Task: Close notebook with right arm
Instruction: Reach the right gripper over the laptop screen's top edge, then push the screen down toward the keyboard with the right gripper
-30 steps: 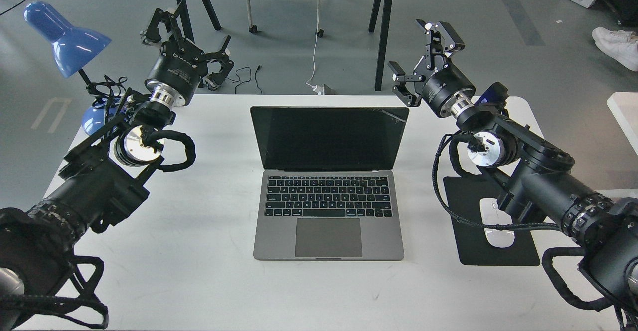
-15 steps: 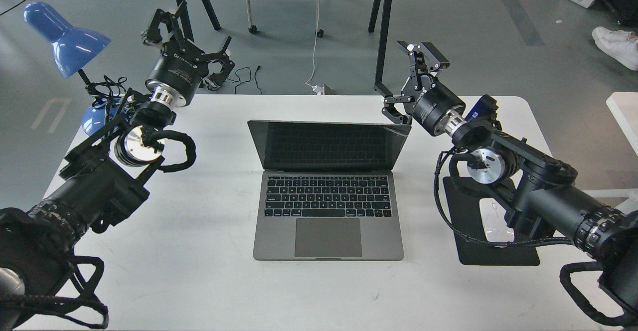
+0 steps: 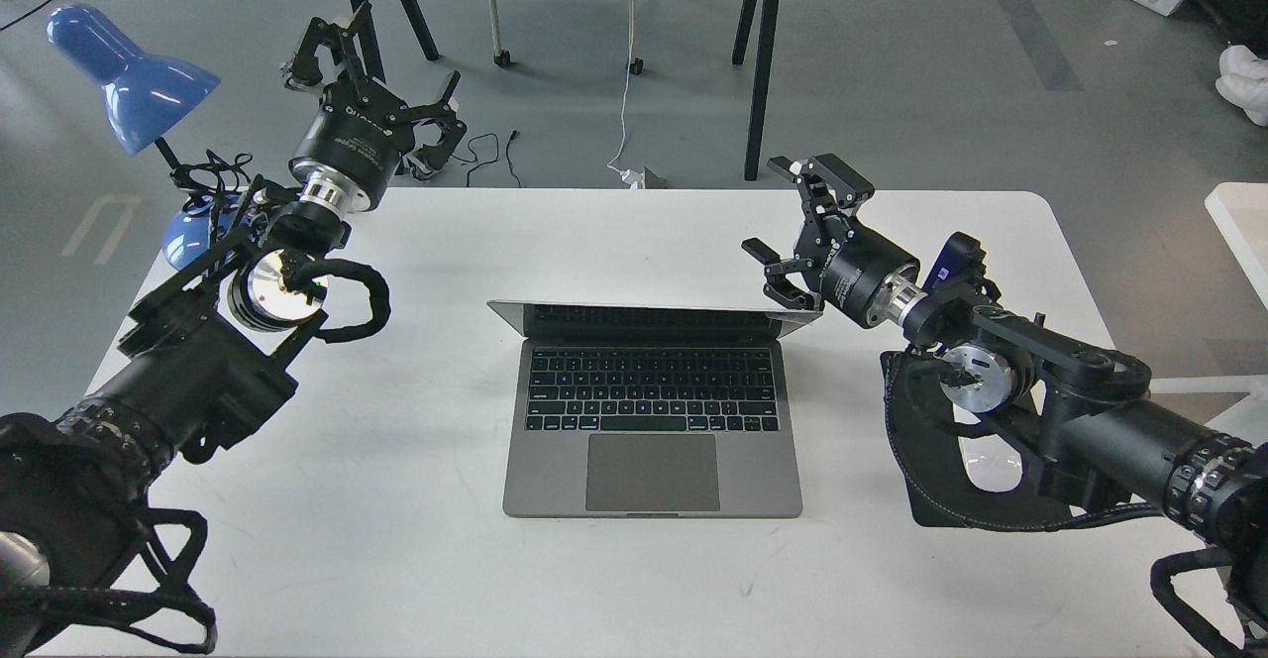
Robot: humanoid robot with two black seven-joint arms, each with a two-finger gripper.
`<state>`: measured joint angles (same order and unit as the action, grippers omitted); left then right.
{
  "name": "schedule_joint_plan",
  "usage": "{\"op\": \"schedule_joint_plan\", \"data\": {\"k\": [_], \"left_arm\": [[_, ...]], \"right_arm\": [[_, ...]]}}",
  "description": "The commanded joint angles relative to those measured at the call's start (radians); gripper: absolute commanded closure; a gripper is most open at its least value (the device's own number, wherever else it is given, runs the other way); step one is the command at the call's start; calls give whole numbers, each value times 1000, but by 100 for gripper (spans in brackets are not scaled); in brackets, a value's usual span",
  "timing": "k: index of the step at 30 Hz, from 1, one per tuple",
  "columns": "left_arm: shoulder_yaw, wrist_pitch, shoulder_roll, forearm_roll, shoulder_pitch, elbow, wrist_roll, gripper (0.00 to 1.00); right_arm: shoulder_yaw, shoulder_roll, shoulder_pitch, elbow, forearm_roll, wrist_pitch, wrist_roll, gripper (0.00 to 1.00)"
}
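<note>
The notebook (image 3: 652,420) is a slim grey laptop with a black keyboard, in the middle of the white table (image 3: 416,559). Its lid (image 3: 654,315) stands about upright, so only a thin strip of screen shows above the keys. My right gripper (image 3: 792,217) is open, fingers spread, and sits at the lid's top right corner; its lower finger (image 3: 778,276) is against or just behind the lid's edge. My left gripper (image 3: 371,83) is open and empty, held high past the table's far left corner.
A black mouse pad (image 3: 951,499) with a white mouse (image 3: 991,465) lies right of the notebook, partly under my right arm. A blue desk lamp (image 3: 129,73) stands at the far left corner. Table legs and cables lie on the floor beyond the table.
My right gripper has moved down and toward me behind the lid. The lid has swung from leaning back to about upright. The left arm has not moved.
</note>
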<state>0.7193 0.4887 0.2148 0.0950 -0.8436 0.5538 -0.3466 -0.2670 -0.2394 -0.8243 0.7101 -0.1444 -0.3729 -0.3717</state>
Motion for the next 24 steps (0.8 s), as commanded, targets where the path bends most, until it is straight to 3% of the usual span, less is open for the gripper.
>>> {"op": "schedule_joint_plan", "data": {"k": [1, 16, 24], "left_arm": [[-1, 0, 0, 0, 0, 0, 0, 0], [2, 0, 0, 0, 0, 0, 0, 0], [0, 0, 0, 0, 0, 0, 0, 0]], "right_arm": [[20, 0, 16, 3, -50, 0, -3, 0], [49, 8, 76, 28, -366, 8, -4, 0], [129, 0, 76, 57, -392, 11, -4, 0]]}}
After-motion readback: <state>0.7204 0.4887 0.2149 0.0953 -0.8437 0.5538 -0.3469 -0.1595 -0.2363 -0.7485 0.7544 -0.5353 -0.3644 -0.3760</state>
